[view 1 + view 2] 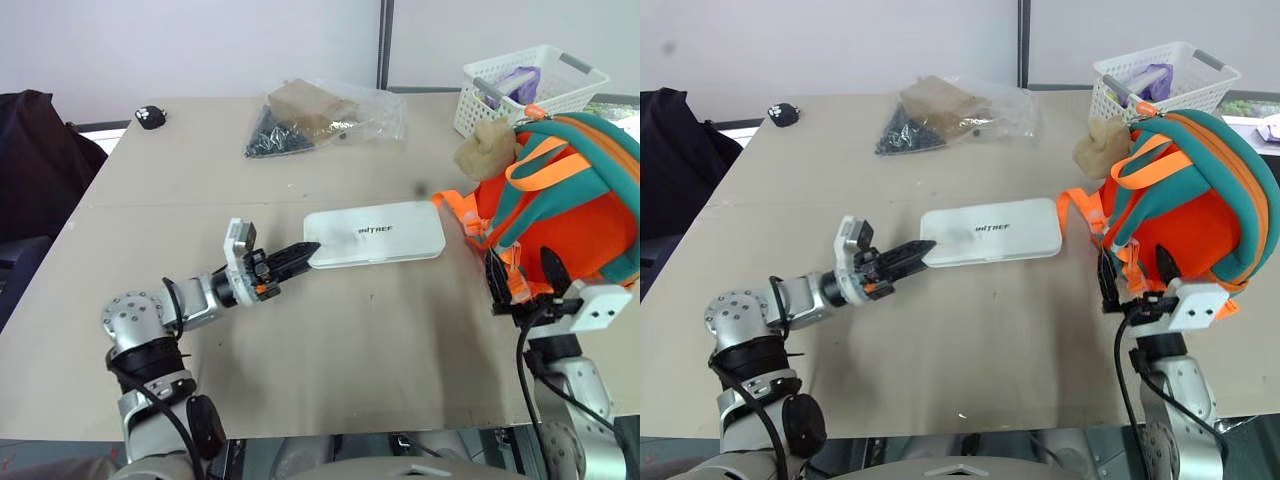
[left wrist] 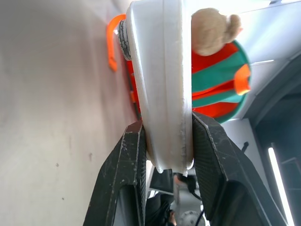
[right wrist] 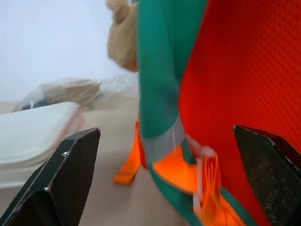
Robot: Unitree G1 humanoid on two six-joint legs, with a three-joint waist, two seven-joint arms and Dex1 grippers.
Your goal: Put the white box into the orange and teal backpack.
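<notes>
Lettering "INTREF" marks white box (image 1: pixel 375 233), pinched by left tool (image 1: pixel 303 254); right tool (image 1: pixel 525 283) spread.

The white box (image 1: pixel 375 234) is plain white with small dark lettering printed on its lid, and the bench (image 1: pixel 330 340) under it is an even pale beige with a few faint dark specks. The orange and teal backpack (image 1: pixel 560 215) is bright orange with broad teal trim and lighter orange straps, and its plush bear (image 1: pixel 486 148) is tan. Behind, the lattice basket (image 1: pixel 520 85) is white with something purple inside, the clear bag (image 1: pixel 320 118) holds brown and black contents, and each gripper's fingers (image 2: pixel 214 160) are black.
</notes>
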